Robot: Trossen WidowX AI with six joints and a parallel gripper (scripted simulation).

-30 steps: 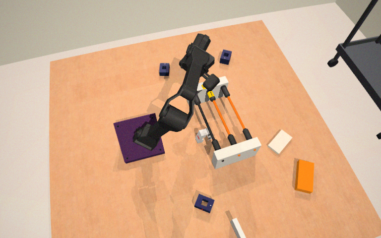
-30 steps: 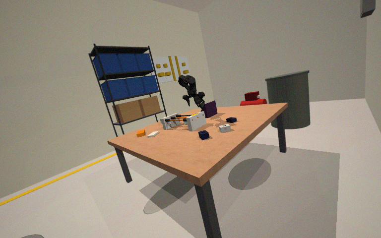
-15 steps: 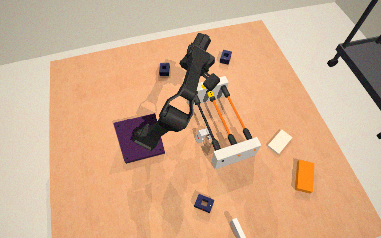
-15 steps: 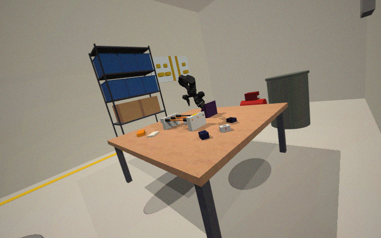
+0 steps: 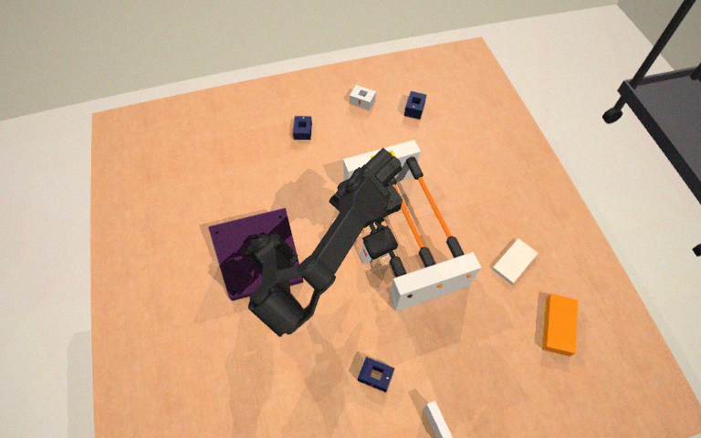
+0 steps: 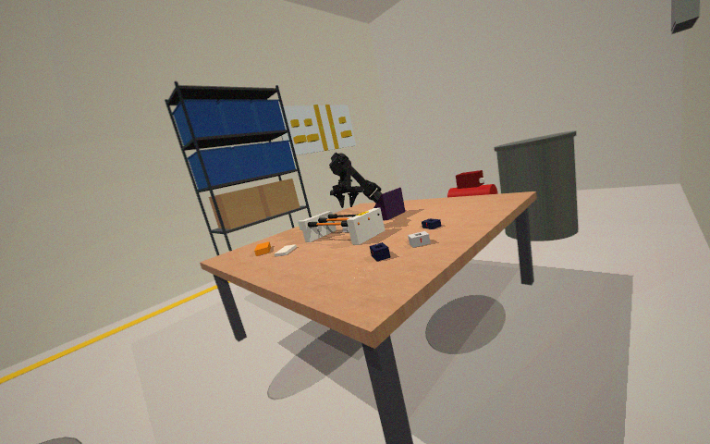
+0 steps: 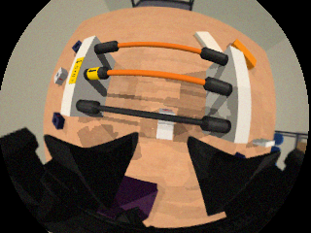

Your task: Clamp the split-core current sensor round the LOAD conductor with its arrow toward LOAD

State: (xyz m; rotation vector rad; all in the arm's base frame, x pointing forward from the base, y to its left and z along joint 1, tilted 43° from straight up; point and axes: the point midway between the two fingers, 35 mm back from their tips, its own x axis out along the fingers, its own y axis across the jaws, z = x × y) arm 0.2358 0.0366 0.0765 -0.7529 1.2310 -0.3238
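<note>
We hold our gripper (image 5: pixel 380 253) (image 6: pixel 346 204) (image 7: pixel 163 138) partly open with nothing between its fingers, above the white sensor (image 5: pixel 365 253) (image 7: pixel 165 125) near the black conductor (image 7: pixel 151 115).

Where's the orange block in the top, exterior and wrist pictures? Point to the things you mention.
Top: lower right (image 5: pixel 559 325).
Exterior: left part of the tabletop, near its edge (image 6: pixel 262 248).
Wrist: upper right, behind a white end plate (image 7: pixel 244 53).
Shared landmark: the orange cables (image 5: pixel 435 209) (image 6: pixel 328 224) (image 7: pixel 155 74).

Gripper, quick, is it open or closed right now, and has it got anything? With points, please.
Gripper (image 5: pixel 379 258) (image 6: pixel 345 205) (image 7: pixel 163 138): partly open, fingers apart, holding nothing.
</note>
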